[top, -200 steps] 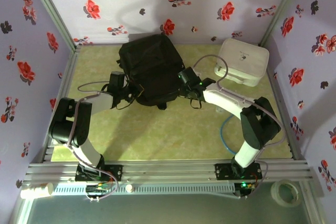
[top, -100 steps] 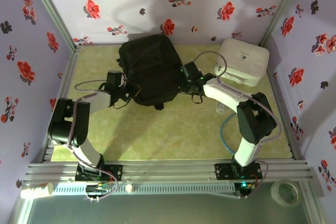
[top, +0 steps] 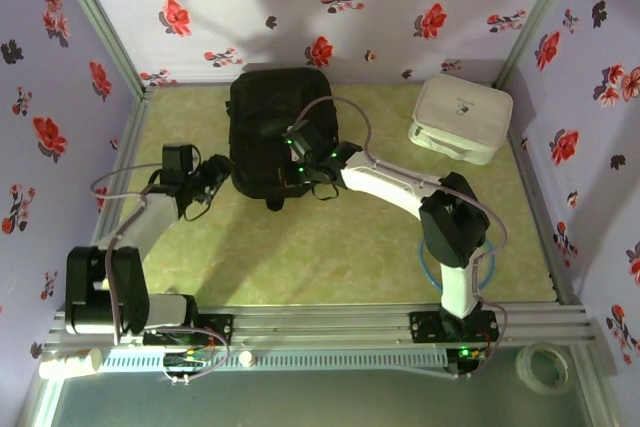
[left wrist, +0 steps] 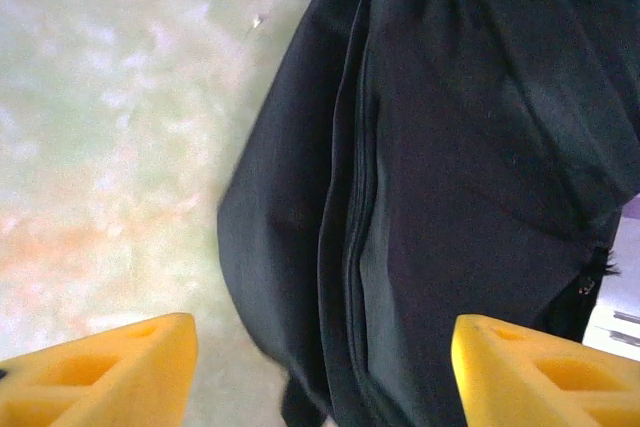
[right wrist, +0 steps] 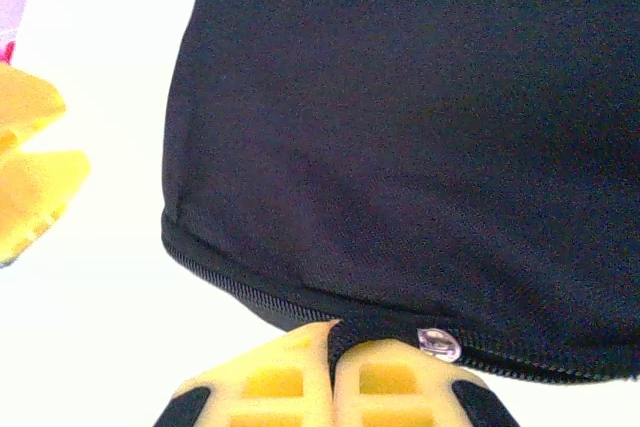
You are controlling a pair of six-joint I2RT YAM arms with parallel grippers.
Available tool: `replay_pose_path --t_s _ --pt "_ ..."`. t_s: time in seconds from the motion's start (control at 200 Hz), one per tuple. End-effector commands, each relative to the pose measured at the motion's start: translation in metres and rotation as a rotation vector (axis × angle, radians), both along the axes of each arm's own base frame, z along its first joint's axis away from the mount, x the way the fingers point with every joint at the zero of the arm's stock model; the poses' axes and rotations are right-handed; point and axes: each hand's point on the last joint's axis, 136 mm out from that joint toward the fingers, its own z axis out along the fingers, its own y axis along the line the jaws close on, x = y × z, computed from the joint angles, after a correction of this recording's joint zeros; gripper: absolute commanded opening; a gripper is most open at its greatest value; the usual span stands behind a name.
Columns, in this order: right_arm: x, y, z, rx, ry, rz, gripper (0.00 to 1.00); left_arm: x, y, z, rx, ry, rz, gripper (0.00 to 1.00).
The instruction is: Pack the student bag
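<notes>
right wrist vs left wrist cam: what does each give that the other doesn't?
Right wrist: a zipper with a metal slider along the student bag edge, and the right gripper with its fingers pressed together at that zipper. Left wrist: bare table beside the bag's folded side, and the left gripper spread wide. Both: the bag's black fabric, close up.

pale green table (top: 330, 257): black student bag (top: 262, 115) at far centre; white zip case (top: 462, 115) far right, well apart.
</notes>
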Motion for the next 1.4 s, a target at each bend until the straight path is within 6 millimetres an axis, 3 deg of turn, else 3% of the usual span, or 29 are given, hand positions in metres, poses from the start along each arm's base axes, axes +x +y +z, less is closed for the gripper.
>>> replay_pose_path --t_s 0.0,0.13,0.325,0.465,0.555,0.655,0.835,1.005,1.395 --pt "-0.006 0.026 0.019 0.066 -0.027 0.072 0.00 -0.013 -0.016 -0.001 -0.106 0.016 0.025 0.72" --pt "-0.007 0.025 0.016 0.062 -0.014 0.066 0.00 -0.010 -0.038 0.005 -0.190 -0.014 0.018 0.74" --pt "-0.014 0.017 0.013 0.054 0.004 0.052 0.00 0.014 -0.061 0.000 -0.234 -0.027 0.004 0.71" --pt "-0.019 0.004 0.008 0.033 0.017 0.015 0.00 0.026 -0.060 -0.010 -0.211 -0.014 0.047 0.55" --pt "-0.021 -0.008 0.002 0.000 0.027 -0.027 0.00 0.027 -0.054 -0.018 -0.190 -0.004 0.083 0.34" --pt "-0.020 -0.030 -0.008 -0.056 0.028 -0.110 0.00 0.026 -0.049 -0.022 -0.157 0.006 0.102 0.16" --pt "-0.010 -0.090 -0.022 -0.165 0.015 -0.314 0.00 0.021 -0.042 -0.032 -0.107 0.029 0.106 0.02" --pt "0.003 -0.137 -0.031 -0.237 0.051 -0.436 0.00 0.018 -0.043 -0.038 -0.089 0.034 0.079 0.00" --pt "0.058 -0.196 -0.032 -0.359 -0.022 -0.579 0.00 -0.011 -0.048 -0.044 -0.019 0.089 -0.073 0.00"
